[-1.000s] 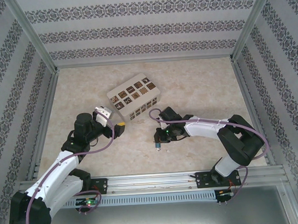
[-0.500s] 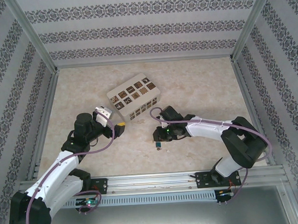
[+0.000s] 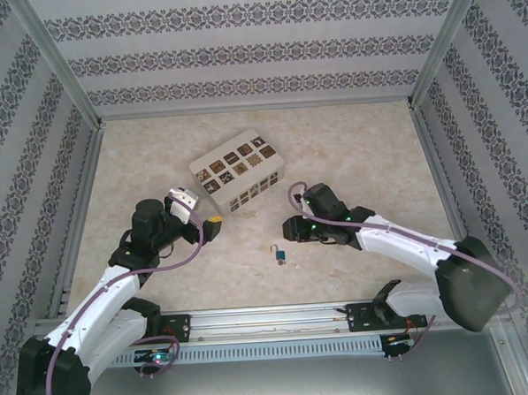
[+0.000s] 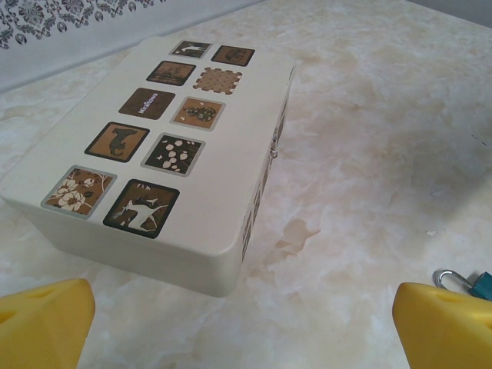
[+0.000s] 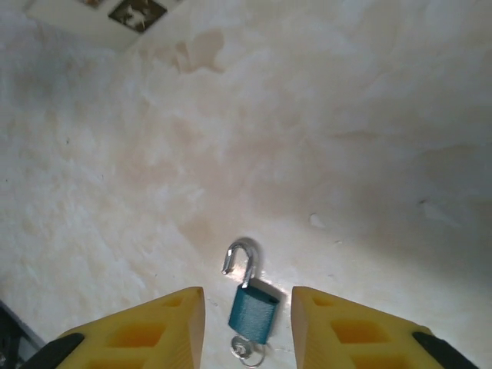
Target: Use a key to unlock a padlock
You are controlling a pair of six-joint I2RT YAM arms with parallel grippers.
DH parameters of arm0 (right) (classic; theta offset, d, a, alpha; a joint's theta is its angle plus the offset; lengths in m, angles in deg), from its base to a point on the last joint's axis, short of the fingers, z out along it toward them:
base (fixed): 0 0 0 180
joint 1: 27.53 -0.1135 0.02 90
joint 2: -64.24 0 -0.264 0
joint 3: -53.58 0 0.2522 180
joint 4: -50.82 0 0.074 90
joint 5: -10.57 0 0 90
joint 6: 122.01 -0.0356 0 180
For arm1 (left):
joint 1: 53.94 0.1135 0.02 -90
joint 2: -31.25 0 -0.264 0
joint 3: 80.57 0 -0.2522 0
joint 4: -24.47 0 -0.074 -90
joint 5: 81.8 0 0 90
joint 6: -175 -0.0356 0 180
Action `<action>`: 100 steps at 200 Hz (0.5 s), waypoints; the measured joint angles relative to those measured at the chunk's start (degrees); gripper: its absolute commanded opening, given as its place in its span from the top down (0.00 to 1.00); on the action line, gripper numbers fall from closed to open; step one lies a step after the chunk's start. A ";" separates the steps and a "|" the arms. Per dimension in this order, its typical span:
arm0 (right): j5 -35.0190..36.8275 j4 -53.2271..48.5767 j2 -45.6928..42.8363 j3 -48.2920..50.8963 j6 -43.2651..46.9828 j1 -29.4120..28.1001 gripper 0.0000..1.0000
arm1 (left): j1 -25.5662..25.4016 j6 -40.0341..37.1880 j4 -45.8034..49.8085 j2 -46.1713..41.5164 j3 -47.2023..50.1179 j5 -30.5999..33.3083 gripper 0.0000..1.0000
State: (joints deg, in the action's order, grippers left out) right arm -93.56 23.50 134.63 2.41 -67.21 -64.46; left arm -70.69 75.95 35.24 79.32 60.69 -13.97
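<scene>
The padlock [image 5: 254, 311], a tiny blue body with a thin silver shackle swung open, lies flat on the marble table [image 3: 350, 157]. A small silver key ring [image 5: 247, 352] shows at the padlock's bottom end; the key itself I cannot make out. My right gripper [image 5: 244, 304] hovers over it, open, a yellow finger on each side and touching nothing. From above, the padlock [image 3: 281, 253] lies just left of and below the right gripper [image 3: 290, 236]. My left gripper [image 3: 200, 211] stands wide open and empty by the white box; the padlock [image 4: 477, 283] peeks in at its right fingertip.
A white box [image 3: 238, 170] with dark patterned squares sits behind the grippers, its corner close to the left gripper [image 4: 246, 330]. Patterned walls and metal frame posts bound the table [image 4: 369, 154] on three sides. A metal rail [image 3: 270, 317] runs along the near edge.
My right gripper has opened and pulled back to the right, leaving the padlock lying on the table. The left arm has not moved.
</scene>
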 measured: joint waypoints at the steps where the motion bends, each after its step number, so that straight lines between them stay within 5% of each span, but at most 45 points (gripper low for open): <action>1: 0.02 0.02 -0.17 0.07 0.02 0.04 0.61 | -0.02 0.00 0.00 0.00 0.00 0.00 0.01; 45: 3.48 -1.53 -9.07 1.62 4.09 3.21 0.51 | -0.02 -0.28 0.04 0.20 0.00 0.22 0.01; 100: 7.02 -1.66 -16.48 3.65 10.16 7.06 0.26 | -0.02 -0.87 0.07 0.72 0.00 0.42 0.01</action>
State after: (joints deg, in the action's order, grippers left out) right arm -86.55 21.84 118.15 6.06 -57.04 -57.40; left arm -70.72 75.07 35.31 80.04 60.69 -13.55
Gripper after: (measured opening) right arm 0.710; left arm 0.993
